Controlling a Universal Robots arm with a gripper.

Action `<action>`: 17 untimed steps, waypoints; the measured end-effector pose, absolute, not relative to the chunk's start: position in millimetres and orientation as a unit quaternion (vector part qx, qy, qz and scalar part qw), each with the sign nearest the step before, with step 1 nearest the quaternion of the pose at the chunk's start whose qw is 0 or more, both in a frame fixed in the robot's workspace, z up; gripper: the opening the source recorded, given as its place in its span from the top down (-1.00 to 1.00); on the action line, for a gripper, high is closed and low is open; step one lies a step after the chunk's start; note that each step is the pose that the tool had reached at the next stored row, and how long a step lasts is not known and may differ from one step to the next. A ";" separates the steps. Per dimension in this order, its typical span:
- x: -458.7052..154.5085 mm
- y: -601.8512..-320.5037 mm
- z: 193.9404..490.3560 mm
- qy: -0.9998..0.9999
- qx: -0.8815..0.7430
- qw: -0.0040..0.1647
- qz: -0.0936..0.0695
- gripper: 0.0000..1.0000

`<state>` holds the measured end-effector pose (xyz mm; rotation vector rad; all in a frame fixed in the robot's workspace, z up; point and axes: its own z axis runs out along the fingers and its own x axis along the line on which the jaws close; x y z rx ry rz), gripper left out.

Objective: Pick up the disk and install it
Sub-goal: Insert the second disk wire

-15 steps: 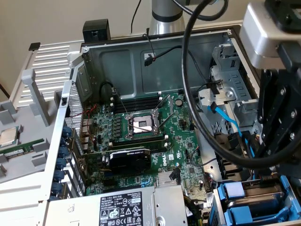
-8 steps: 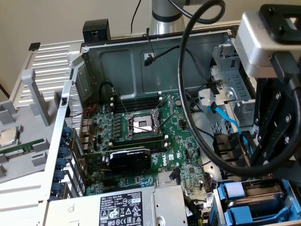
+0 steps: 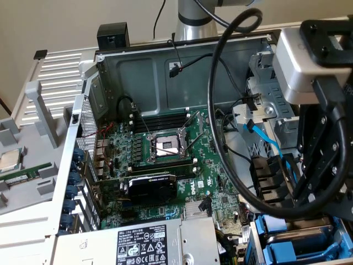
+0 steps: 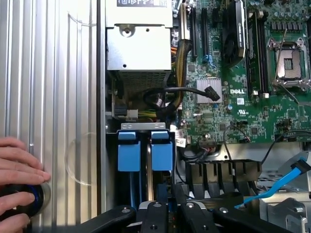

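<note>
Two bright blue plastic carrier frames are counted side by side in the drive bay of the open grey metal computer case [image 4: 53, 97]. The silver-grey disk in its blue carrier [image 4: 161, 151] is seen standing on edge in the bay, long axis apparently running down into it. The black gripper [image 4: 167, 213] is positioned just over it, jaws nearly closed, not yet holding the carrier. One hand [image 4: 17, 177] is rested on the case panel.
</note>
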<state>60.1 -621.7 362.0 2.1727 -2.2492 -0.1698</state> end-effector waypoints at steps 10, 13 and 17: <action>55.4 -621.8 360.0 -0.715 0.698 0.001 -0.051 0.67; 54.9 -621.7 359.6 -0.713 0.699 -0.003 -0.047 0.67; 53.9 -620.0 358.5 -0.713 0.700 -0.005 -0.044 0.67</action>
